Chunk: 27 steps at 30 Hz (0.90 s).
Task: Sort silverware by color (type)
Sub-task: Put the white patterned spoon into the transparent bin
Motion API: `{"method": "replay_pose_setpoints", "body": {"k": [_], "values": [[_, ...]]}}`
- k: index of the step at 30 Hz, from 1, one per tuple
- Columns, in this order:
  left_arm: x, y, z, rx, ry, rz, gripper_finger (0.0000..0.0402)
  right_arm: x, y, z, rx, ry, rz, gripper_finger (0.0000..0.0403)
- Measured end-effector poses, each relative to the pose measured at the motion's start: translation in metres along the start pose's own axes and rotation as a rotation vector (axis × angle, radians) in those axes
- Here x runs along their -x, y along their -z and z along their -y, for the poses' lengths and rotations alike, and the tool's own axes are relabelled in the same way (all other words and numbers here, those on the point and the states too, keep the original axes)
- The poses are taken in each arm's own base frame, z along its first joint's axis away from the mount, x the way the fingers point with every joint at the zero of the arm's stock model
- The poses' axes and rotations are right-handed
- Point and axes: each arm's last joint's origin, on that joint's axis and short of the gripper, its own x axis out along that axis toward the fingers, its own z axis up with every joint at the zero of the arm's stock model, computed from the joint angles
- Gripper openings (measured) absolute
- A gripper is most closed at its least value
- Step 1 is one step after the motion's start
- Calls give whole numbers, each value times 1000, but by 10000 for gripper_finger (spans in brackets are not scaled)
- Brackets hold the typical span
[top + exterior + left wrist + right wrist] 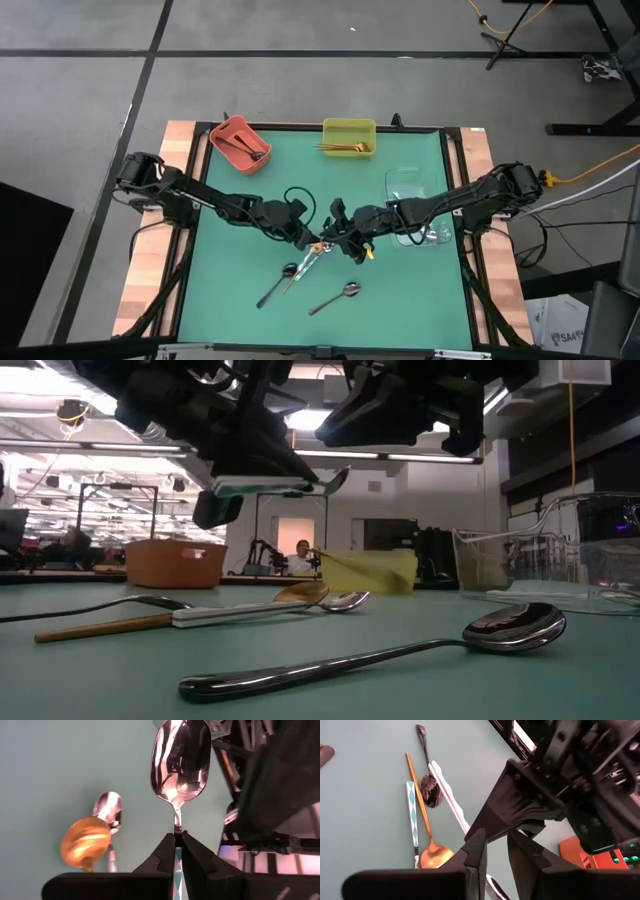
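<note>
Nearest the low camera: dark spoon (400, 648) flat on the green table (230, 270), bowl to the right.

Going left to right from above, we note the orange bin (240, 143) and yellow bin (349, 136) at the far edge, each with spoons inside, and a clear bin (420, 215) to the right. Left gripper (177, 837) is pressed together on the handle of a shiny silver spoon (180, 762), lifted above mid-table. Beneath it lie a gold spoon (422, 815), a black spoon (427, 770) and one pale-handled piece, close together. Right gripper (496, 851) hovers just beside the left one, fingers slightly apart, holding nothing we can see.
</note>
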Motion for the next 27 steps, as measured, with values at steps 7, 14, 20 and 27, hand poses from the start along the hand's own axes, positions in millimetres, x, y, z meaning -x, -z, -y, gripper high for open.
{"method": "replay_pose_setpoints", "body": {"k": [7, 14, 20, 27], "values": [[0, -3, 6, 3, 67, 24, 12, 0, 0, 0, 0, -3, -3, 69], [0, -2, 7, 80, 77, -2, 12, 0, 0, 0, 0, 4, -10, 69], [0, -4, 6, 173, 87, -45, 12, 0, 5, -1, 6, 35, -87, 69], [1, -16, 1, 259, 97, -62, 12, 0, 6, -3, 8, 20, -108, 69]]}}
